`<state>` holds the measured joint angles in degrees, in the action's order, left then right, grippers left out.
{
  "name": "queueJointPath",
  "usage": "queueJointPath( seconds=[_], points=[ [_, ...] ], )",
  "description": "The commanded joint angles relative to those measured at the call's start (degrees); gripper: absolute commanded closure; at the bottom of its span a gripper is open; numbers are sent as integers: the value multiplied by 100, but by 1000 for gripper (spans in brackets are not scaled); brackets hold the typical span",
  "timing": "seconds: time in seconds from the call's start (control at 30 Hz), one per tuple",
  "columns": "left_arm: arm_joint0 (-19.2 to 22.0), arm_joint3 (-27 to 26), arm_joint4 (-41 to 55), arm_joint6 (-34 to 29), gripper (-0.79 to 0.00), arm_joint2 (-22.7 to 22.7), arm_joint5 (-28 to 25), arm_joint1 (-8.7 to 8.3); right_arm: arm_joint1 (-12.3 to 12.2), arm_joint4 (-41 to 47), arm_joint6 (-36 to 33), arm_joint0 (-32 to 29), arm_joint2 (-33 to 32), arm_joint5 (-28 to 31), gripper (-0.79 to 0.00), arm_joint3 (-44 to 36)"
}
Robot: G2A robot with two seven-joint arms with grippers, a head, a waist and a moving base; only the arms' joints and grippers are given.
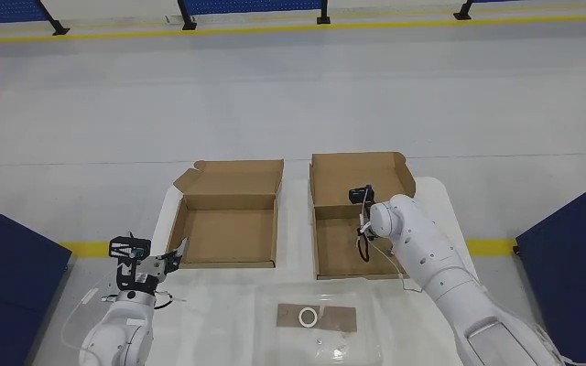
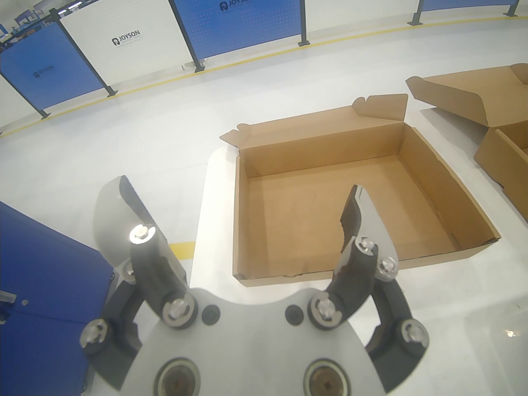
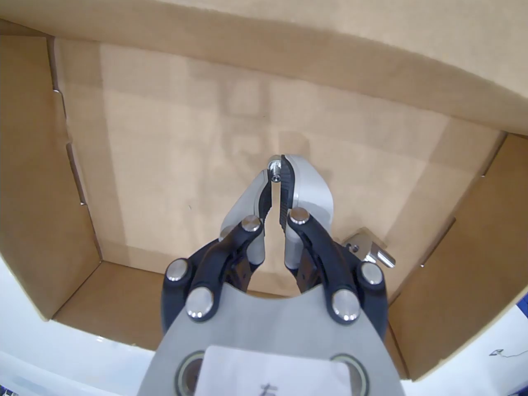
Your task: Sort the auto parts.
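White, glossy table top with rounded far corners. Beyond it, broad pale grey shop floor, crossed far off by a thin yellow painted line. Nearer, a short yellow floor strip just off the table's left side and a second yellow strip off its right side. Along the far line, a row of blue partition panels on black posts. From the left wrist, blue perforated panels alternating with white perforated panels. Close by the table on either side, a dark blue cabinet on the left and a matching dark blue cabinet on the right.
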<state>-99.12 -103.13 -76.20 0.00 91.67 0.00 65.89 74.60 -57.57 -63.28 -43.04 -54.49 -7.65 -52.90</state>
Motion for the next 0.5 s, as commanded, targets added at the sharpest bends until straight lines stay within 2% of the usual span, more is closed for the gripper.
queueJointPath(
  seconds=[0.0,0.13,0.23,0.27,0.4,0.47],
  points=[
    [0,0,0,0,-785,0,0,0,18,2,4,31,23,15,0,69],
    [0,0,0,0,-785,0,0,0,51,-11,14,86,67,32,-12,174],
    [0,0,0,0,-785,0,0,0,70,2,25,107,78,41,-49,216],
    [0,0,0,0,-785,0,0,0,73,0,32,110,76,42,-120,218],
    [0,0,0,0,-785,0,0,0,70,-41,27,96,47,24,-311,152],
    [0,0,0,0,-785,0,0,0,54,-101,19,74,13,-5,-351,53]
  ],
)
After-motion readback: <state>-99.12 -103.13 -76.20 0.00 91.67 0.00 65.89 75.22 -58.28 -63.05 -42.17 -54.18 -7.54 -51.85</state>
